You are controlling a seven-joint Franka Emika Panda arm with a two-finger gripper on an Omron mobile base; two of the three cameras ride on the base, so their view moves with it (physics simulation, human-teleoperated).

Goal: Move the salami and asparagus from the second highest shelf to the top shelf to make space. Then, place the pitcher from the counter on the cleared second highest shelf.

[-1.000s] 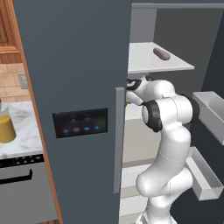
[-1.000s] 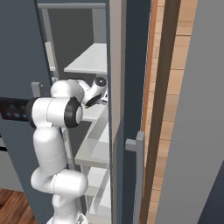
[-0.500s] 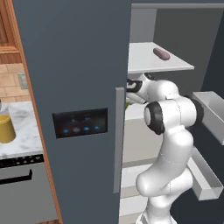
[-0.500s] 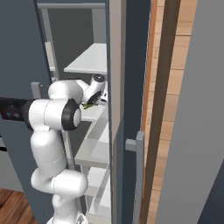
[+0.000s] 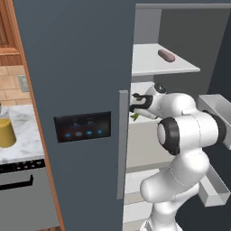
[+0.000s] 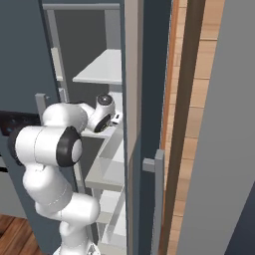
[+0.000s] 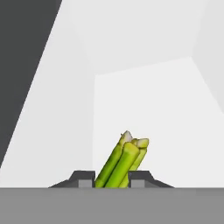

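Our dark two-finger gripper [image 7: 112,179] is clamped on the bundle of thin green asparagus [image 7: 124,159]. We see the pinkish-brown salami [image 5: 166,55] lying on the white top shelf [image 5: 149,67].

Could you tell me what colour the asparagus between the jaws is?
Bright green with pale tips; the asparagus shows best in the hand view.

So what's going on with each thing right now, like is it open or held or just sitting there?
fridge door: open
gripper: shut on the asparagus
asparagus: held between the finger tips, poking out past them
salami: lying on the top shelf
pitcher: standing upright on the counter
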